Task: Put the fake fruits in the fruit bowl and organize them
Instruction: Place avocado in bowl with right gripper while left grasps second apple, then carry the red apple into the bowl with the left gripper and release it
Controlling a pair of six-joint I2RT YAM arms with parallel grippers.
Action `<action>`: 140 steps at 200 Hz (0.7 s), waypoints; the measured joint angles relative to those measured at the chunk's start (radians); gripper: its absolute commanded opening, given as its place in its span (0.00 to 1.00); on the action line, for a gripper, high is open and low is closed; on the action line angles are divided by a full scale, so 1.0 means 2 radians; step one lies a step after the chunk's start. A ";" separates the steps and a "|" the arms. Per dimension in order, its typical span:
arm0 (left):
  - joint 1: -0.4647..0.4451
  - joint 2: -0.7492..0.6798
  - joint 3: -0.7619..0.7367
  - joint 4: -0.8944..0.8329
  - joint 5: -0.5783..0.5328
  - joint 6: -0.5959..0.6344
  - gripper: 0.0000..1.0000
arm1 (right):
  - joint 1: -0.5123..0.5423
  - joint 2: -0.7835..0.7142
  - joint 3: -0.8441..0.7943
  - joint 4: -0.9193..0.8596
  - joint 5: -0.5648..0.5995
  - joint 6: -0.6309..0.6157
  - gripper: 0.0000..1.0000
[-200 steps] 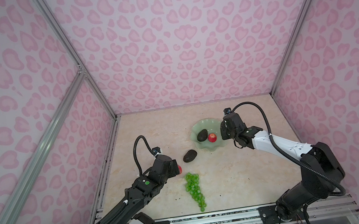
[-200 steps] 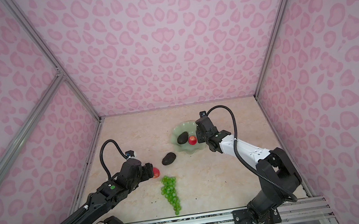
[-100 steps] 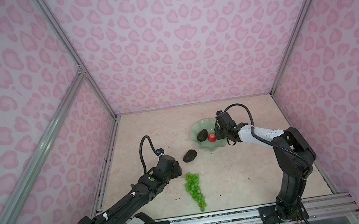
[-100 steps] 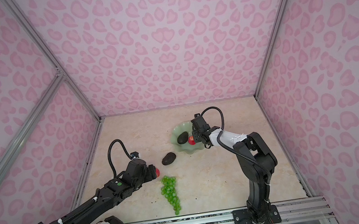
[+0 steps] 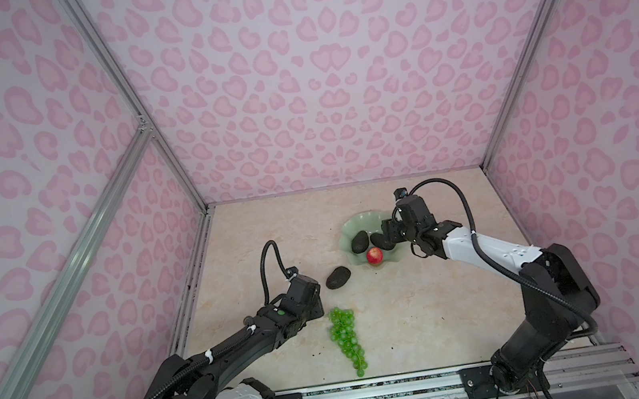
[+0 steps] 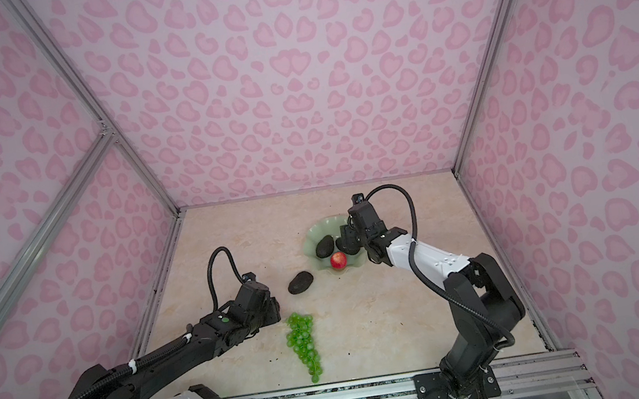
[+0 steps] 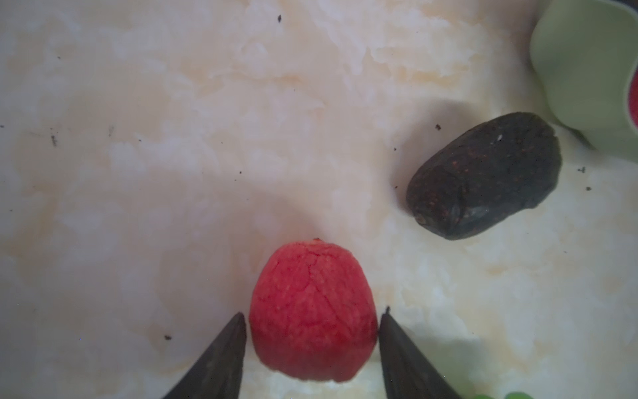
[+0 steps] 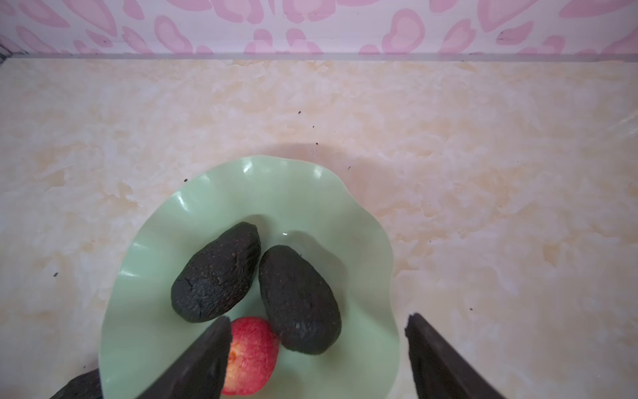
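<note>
The small red fake apple (image 7: 312, 314), pinched by only the tips of the left fingers (image 7: 221, 362), can be squirted out. The right fingers (image 8: 196, 362) are spread.

I see beige marbled tabletop (image 5: 409, 323), dark specks (image 7: 167, 337) on it; pink heart-print walls (image 5: 312, 63); aluminium frame struts (image 5: 114, 80); front rail (image 5: 376, 390).

1. Readable text, labels, brands, numbers, signs: none in any view.
2. Right arm link (image 5: 500, 249): small dark marks on the white cover, too small to read.
</note>
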 measured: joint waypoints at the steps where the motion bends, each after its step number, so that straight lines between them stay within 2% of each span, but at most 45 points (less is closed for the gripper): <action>1: 0.000 0.001 0.000 0.000 0.000 0.000 0.57 | 0.000 -0.004 -0.002 0.001 0.000 0.001 0.81; 58: 0.000 0.025 0.006 0.023 -0.010 -0.004 0.42 | 0.000 -0.143 -0.095 0.006 -0.006 0.018 0.81; 102: 0.000 -0.023 0.028 -0.012 -0.011 0.008 0.41 | 0.000 -0.220 -0.146 0.006 0.008 0.027 0.81; 140: 0.000 -0.055 0.097 -0.026 0.013 0.044 0.41 | 0.000 -0.269 -0.192 0.004 0.014 0.039 0.83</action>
